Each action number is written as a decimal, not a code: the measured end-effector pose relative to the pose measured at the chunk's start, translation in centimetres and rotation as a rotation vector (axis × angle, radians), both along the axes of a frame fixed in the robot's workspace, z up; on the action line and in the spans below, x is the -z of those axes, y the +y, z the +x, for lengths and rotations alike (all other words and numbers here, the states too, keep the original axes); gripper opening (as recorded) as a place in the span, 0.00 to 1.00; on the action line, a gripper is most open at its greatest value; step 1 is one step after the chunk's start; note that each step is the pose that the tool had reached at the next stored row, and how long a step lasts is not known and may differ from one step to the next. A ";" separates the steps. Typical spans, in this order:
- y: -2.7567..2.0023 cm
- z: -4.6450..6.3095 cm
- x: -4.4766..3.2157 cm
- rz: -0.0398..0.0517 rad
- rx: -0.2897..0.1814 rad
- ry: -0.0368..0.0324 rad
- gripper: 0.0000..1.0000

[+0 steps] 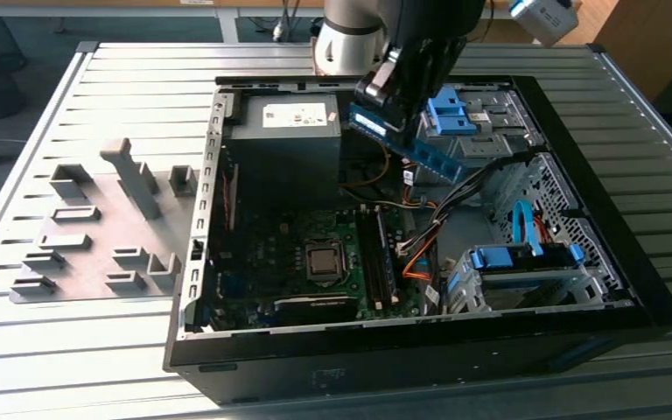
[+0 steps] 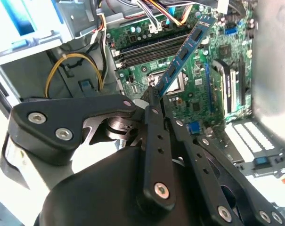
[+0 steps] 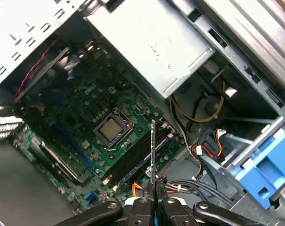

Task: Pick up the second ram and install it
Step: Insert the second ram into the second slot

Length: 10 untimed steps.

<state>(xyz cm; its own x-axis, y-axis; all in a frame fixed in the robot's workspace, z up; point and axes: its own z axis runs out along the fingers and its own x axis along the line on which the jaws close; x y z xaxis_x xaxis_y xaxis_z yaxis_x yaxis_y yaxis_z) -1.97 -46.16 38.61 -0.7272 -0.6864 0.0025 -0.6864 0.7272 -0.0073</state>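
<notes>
The black gripper (image 1: 385, 112) clamps the long blue-green memory stick (image 1: 423, 150), tilted over the open black computer case (image 1: 651, 306) beside its grey power supply (image 1: 283, 131); seating likely needs it square to the dark memory slots (image 1: 374, 254).

Table: your grey slatted metal table (image 1: 102, 350).
Exterior view's right: your open black computer case (image 1: 430, 354) lies on its side, flat on the slats.
Exterior view's left: a grey plate (image 1: 102, 236) carrying grey bracket blocks (image 1: 137, 179), just beside the case.
</notes>
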 end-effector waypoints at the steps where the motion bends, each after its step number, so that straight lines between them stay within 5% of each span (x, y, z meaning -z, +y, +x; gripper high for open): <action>1: 0.00 0.0 0.03 -0.0001 0.018 0.0000 0.14; 10: 0.00 0.0 0.34 -0.0006 0.181 0.0000 0.14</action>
